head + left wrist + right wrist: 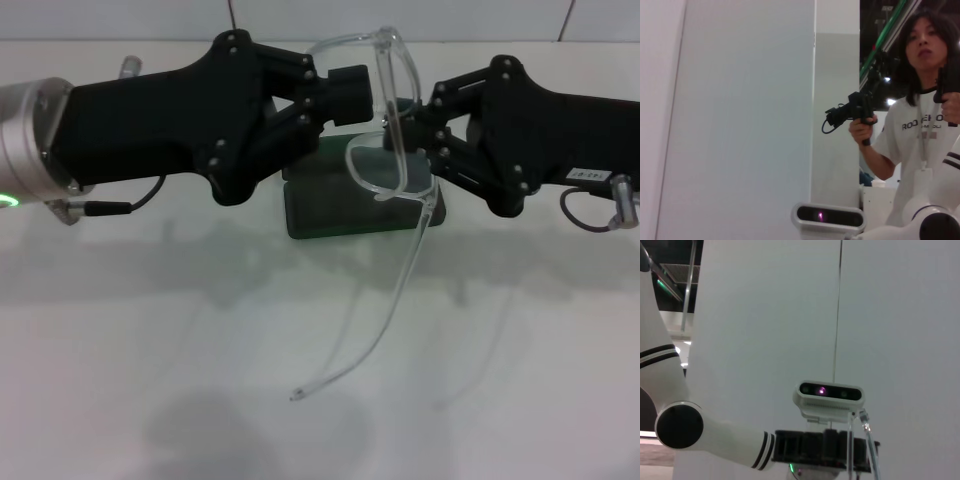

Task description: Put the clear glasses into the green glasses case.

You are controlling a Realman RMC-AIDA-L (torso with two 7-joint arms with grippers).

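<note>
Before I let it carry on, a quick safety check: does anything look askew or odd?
The clear glasses are held in mid-air between the left end effector and right end effector, turned on edge with one temple dangling toward the table. The green glasses case lies beneath them.

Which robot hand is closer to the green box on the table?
Right, though only slightly. In the head view the right gripper hangs above the green glasses case's far right corner, while the left gripper sits higher, above its far left side. Both hold the clear glasses over it.
</note>
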